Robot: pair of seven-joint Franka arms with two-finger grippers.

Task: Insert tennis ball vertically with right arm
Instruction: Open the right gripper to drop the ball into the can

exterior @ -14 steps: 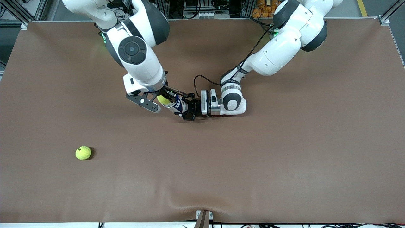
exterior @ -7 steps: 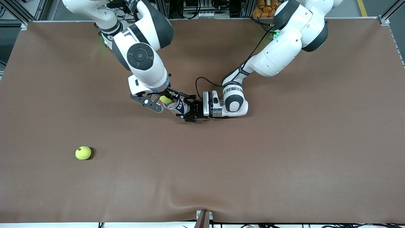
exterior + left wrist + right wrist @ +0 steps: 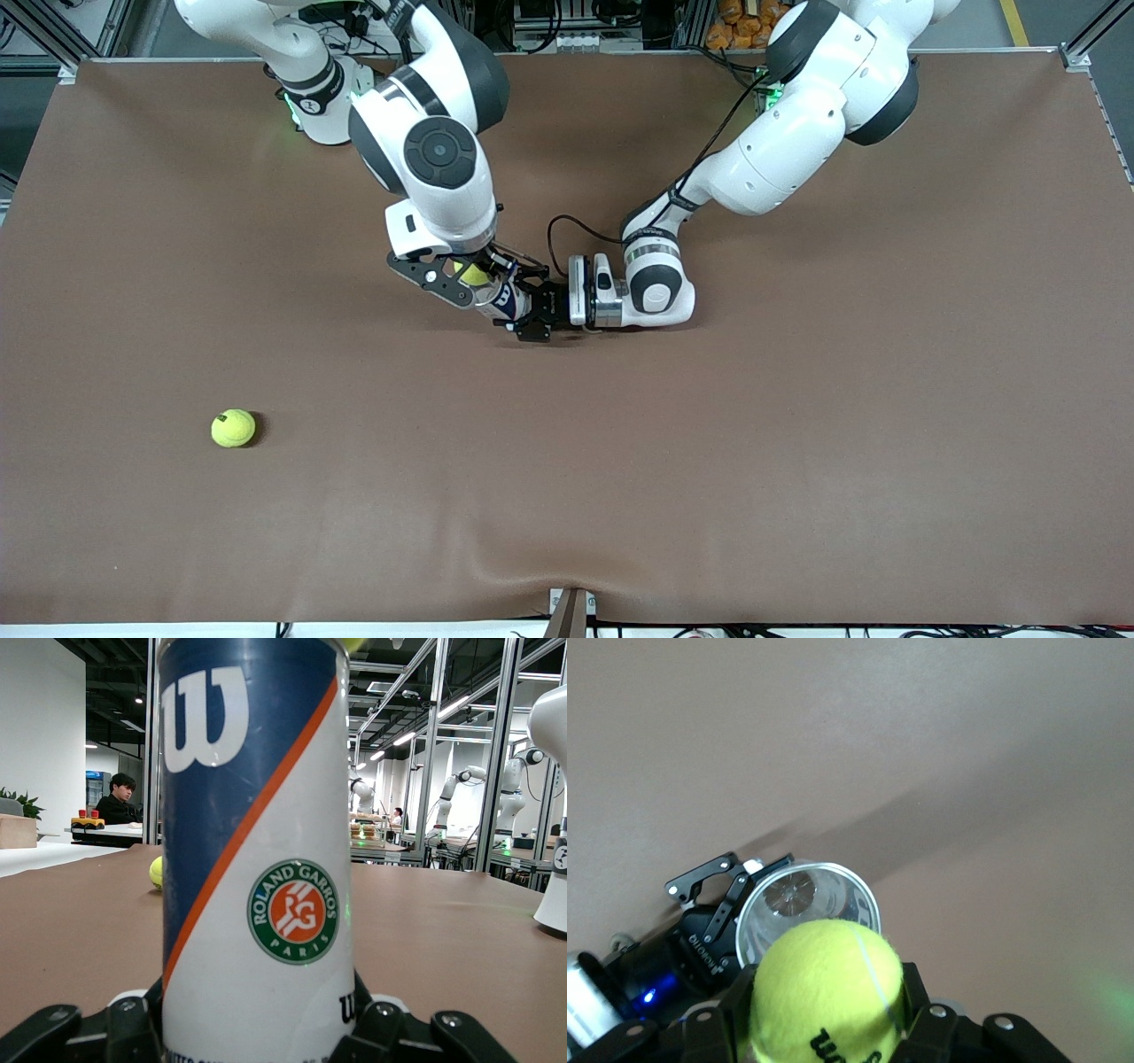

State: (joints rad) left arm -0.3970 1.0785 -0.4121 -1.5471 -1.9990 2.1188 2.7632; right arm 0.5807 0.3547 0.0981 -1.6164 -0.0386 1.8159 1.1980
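My right gripper (image 3: 468, 275) is shut on a yellow-green tennis ball (image 3: 473, 274) and holds it just over the open mouth of a tennis ball can (image 3: 499, 299). In the right wrist view the ball (image 3: 826, 990) sits between the fingers, with the can's clear rim (image 3: 799, 875) under it. My left gripper (image 3: 532, 307) is shut on the can's lower part and holds it upright on the table. The left wrist view shows the blue, white and orange can (image 3: 257, 859) between the left gripper (image 3: 257, 1032) fingers.
A second tennis ball (image 3: 233, 428) lies on the brown table mat (image 3: 709, 461), nearer to the front camera and toward the right arm's end; it also shows in the left wrist view (image 3: 156, 872). A black cable (image 3: 567, 226) loops at the left wrist.
My right gripper has lowered the ball a little over the can's mouth. The left gripper and can shifted slightly early on, then stayed.
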